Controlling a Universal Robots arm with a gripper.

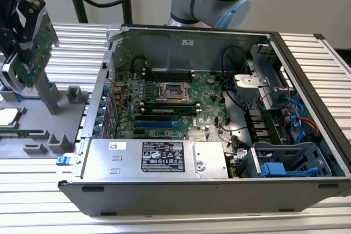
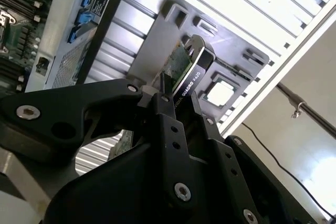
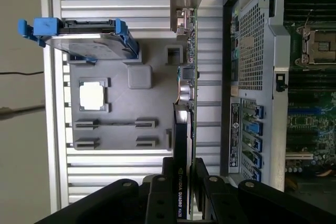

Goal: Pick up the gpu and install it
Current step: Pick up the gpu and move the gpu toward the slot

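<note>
Ribbed aluminium bench (image 1: 312, 58) is carrying everything. On it we are seeing the open grey-and-black metal computer case (image 1: 181, 193), its large green motherboard (image 1: 181, 108) exposed. A flat grey plastic fixture tray (image 1: 33, 116) is sitting beside the case, at the exterior view's left. The gpu (image 1: 38, 47), a thin rectangular card, green on one face and black on the other, is hanging tilted over that tray, outside the case. Black jaws are clenching on both its faces.

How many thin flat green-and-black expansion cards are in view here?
1: the thin green-and-black gpu, clamped in the black gripper at the grey parts tray on the exterior view's left. The silver power supply box may hide others.
</note>
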